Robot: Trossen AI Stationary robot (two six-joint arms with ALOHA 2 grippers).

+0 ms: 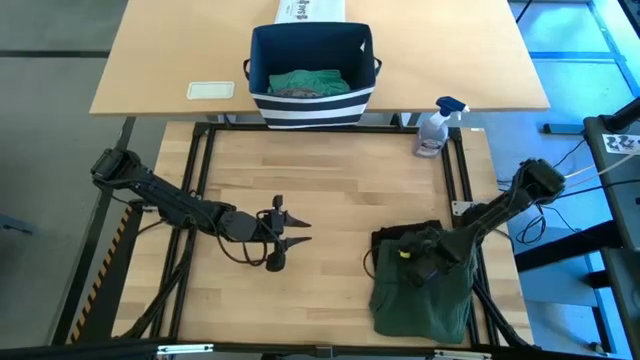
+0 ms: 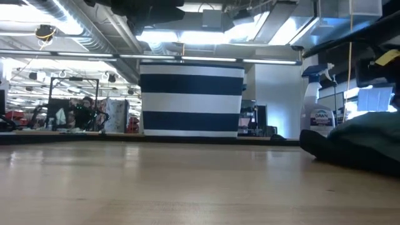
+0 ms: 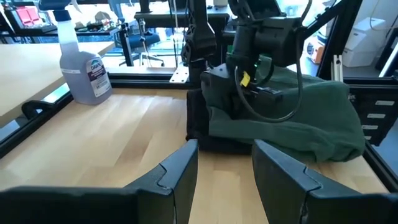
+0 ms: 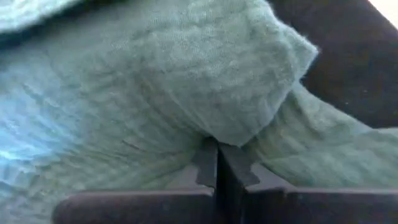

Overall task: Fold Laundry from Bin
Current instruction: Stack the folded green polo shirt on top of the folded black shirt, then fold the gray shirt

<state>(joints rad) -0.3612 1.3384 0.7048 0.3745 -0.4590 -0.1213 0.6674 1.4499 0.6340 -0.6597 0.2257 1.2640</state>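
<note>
A folded dark green garment [image 1: 428,300] lies at the table's near right, its far part resting on a black garment [image 1: 398,235]. My right gripper [image 4: 217,152] stands shut on top of the green garment [image 3: 305,118], pointing steeply down. My left gripper [image 1: 305,232] hangs open above the bare middle of the table, its fingers [image 3: 180,168] aimed at that pile and touching nothing. The navy, white-striped bin [image 1: 310,105] stands at the far edge with a teal-green garment [image 1: 310,82] inside. My right gripper meets the green garment's upper surface with its shut fingertips [image 4: 208,158], just below a rounded hump of the cloth [image 4: 249,93]. It comes from above, pointing steeply down. Whether any cloth is caught between the fingers cannot be told. The garment lies flat on the pile.
A spray bottle [image 1: 435,128] stands at the table's far right corner. A white printed box [image 1: 310,10] sits behind the bin, and a small white pad [image 1: 210,90] lies on the far table. Bare wood stretches across the table's left and middle.
</note>
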